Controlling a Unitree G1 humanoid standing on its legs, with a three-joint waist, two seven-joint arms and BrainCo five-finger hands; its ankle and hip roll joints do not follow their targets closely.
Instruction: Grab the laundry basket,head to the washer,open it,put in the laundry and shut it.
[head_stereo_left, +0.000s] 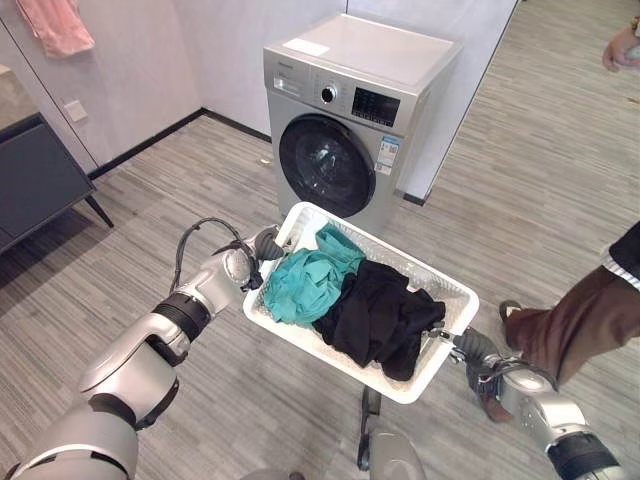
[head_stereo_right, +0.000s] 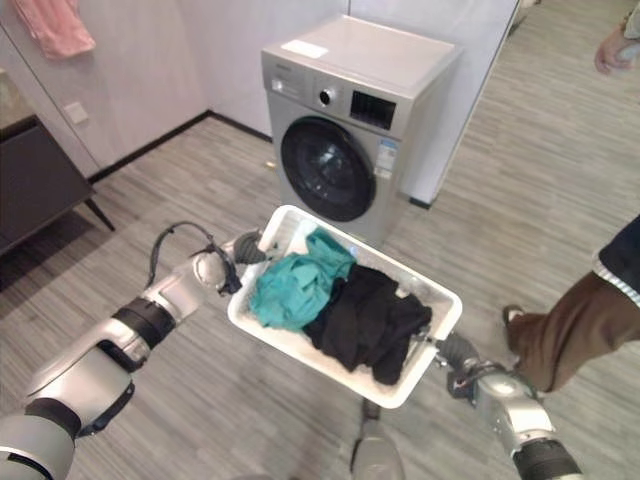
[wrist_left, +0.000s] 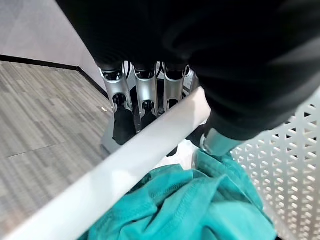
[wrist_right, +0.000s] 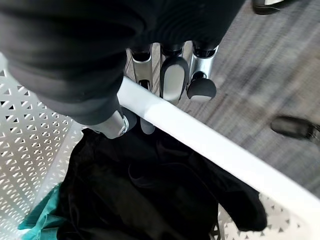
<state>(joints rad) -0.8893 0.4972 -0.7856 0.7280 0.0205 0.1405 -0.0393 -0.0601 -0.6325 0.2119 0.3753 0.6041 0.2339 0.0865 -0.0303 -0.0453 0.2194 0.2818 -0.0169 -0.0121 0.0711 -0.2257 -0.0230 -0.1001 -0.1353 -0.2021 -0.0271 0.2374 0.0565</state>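
Left eye view: left robot hand (head_stereo_left: 262, 246) and right robot hand (head_stereo_left: 470, 347) each curled round laundry basket (head_stereo_left: 440, 285) rim; washer (head_stereo_left: 350, 120) beyond, door closed.

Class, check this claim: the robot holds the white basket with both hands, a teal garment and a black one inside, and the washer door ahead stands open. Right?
Not quite. The washer door is closed, as the left eye view shows. Otherwise right: left hand and right hand grip the white basket, holding the teal garment and black garment.
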